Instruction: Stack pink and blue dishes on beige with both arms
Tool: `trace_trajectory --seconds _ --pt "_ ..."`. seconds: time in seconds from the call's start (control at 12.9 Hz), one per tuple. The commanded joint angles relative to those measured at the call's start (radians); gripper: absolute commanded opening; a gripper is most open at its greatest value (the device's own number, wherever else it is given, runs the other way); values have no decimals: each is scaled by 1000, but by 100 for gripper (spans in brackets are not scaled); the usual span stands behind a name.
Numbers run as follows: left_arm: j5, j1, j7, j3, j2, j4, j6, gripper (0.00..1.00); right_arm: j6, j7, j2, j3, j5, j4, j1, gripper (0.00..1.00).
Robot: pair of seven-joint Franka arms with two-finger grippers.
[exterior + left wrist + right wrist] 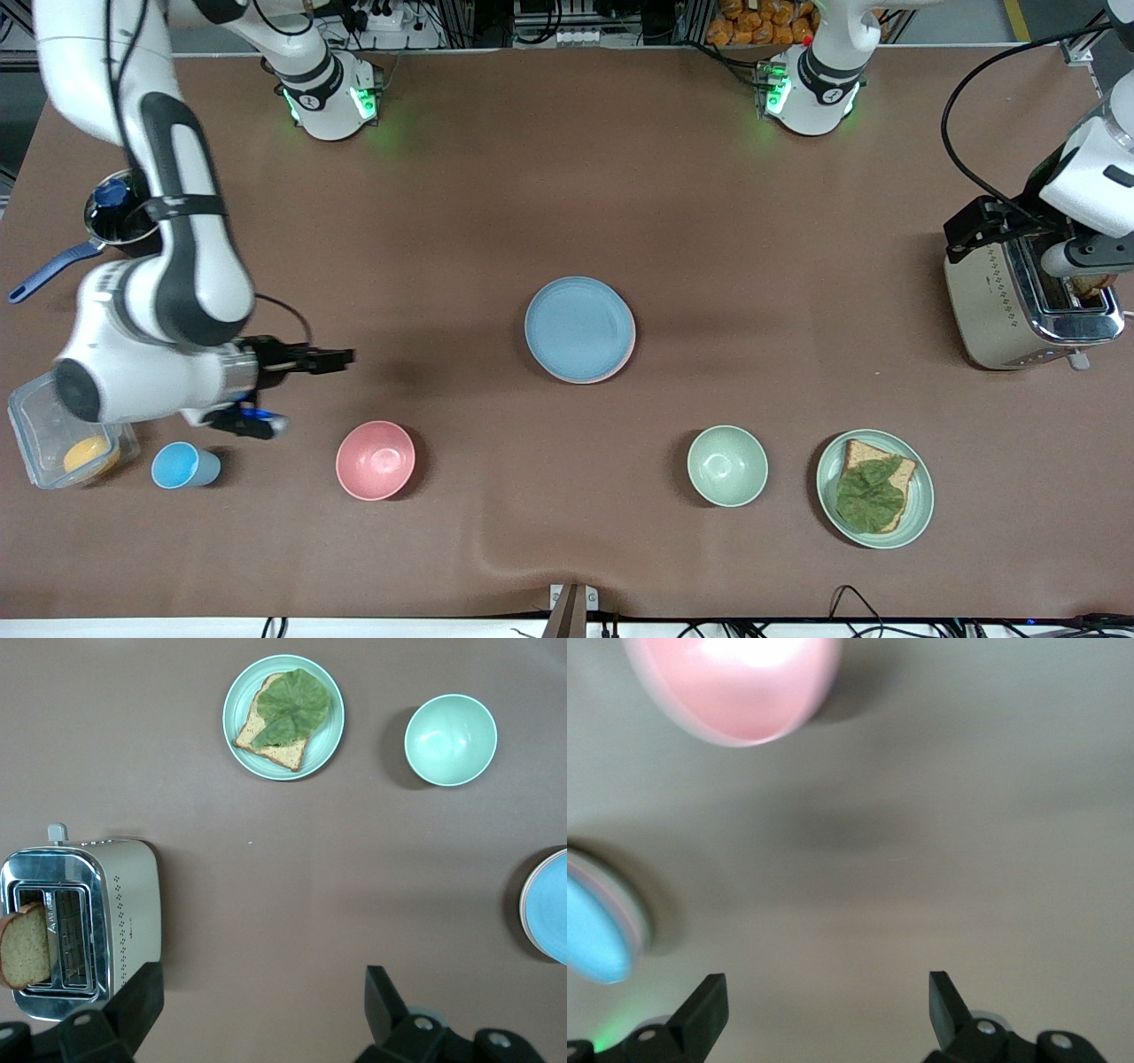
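Plates sit stacked at the middle of the front view: a flat round pastel blue matte plate (579, 329) lies on top, and the rim of a flat round pastel pink plate (623, 361) peeks out from under its lower edge. Whether a cream-beige plate lies below them cannot be told, since the blue one covers the pile.

The right gripper (828, 1010) hangs over bare brown table cloth (496, 177) in the lower part of the front view, toward the right arm's end of the table, with nothing held. Its two black fingers (707, 1003) are spread wide apart. Its wrist view catches the deep pink round bowl (376, 460) at the top of the frame and the edge of the blue plate at the side.

The left gripper (261, 1005) is up in the air at the left arm's end of the table, near the beige and chrome toaster (1019, 306), which holds a slice of brown bread (24, 945) upright in one slot. Its fingers (383, 997) are also wide apart and hold nothing.

Along the lower part of the front view stand a small blue cup (182, 465) beside the pink bowl, a pale green round bowl (727, 465), and just beside that a pale green plate (921, 505) bearing a slice of bread topped with a green leaf (873, 494). At the right arm's end a clear plastic box (40, 443) holds something orange, and a dark pot with a blue handle (115, 221) stands higher in the frame.
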Motion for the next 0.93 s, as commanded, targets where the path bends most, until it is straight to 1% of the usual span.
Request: trace_trajectory --seconds 0.0,0.15,0.23,0.39,0.46,0.54,0.62,0.7,0.85 --pt "-17 -1 16 8 -11 7 -10 100 -11 -63 -57 18 -134 -17 -65 100" --pt "-8 -1 18 8 -10 9 -10 100 -11 -74 -95 18 -198 -19 -97 100" --pt "-6 -1 20 8 -11 9 -10 100 -11 -77 -133 18 -227 -23 -100 100" --pt "-11 -1 23 7 -10 10 -10 100 -32 -77 -204 16 -247 -37 -97 100" --pt "-26 -1 23 5 -10 10 -12 100 -32 -66 -273 18 -266 -75 -91 100" --pt "-38 -1 21 7 -10 10 -19 100 -14 -64 -352 21 -287 -139 -91 100" --pt "-48 0 21 7 -10 10 -28 100 13 -63 -437 24 -287 -207 -90 100" --pt "-55 0 21 7 -10 10 -35 100 12 -63 -495 24 -287 -246 -91 100" --pt "-65 2 21 5 -10 13 -59 100 -43 -61 -540 27 -289 -226 -91 100"
